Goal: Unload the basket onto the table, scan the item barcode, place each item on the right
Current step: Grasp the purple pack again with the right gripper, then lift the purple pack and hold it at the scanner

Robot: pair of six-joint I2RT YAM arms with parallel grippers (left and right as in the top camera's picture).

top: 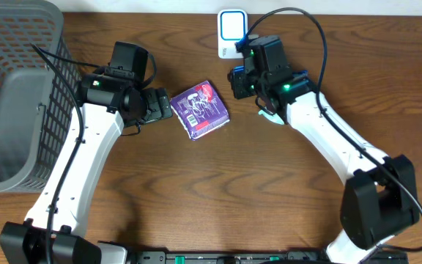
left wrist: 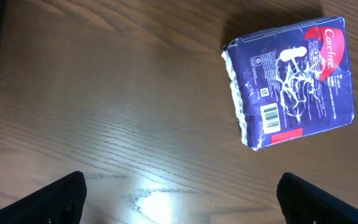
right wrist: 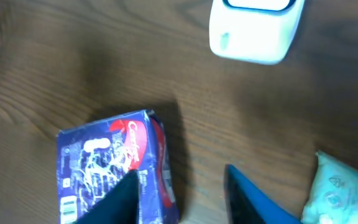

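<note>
left end effector point(left wrist: 180, 190): released wide, empty
right end effector point(right wrist: 179, 190): parted, gripped nothing
package point(top: 199, 110): purple, lay flat on desk point(top: 269, 191), barcode up
scanner point(top: 231, 33): white, stood apart from package

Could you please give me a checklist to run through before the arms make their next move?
1. Purple rectangular plastic packet lies flat on the brown wooden table, ungripped: ok.
2. Its white barcode faces up: ok.
3. Left gripper open and empty: ok.
4. Right gripper open and empty: ok.
5. White box-shaped scanner stands on the table: ok.
6. Barcode presented to scanner: not ok, they sit apart.
</note>
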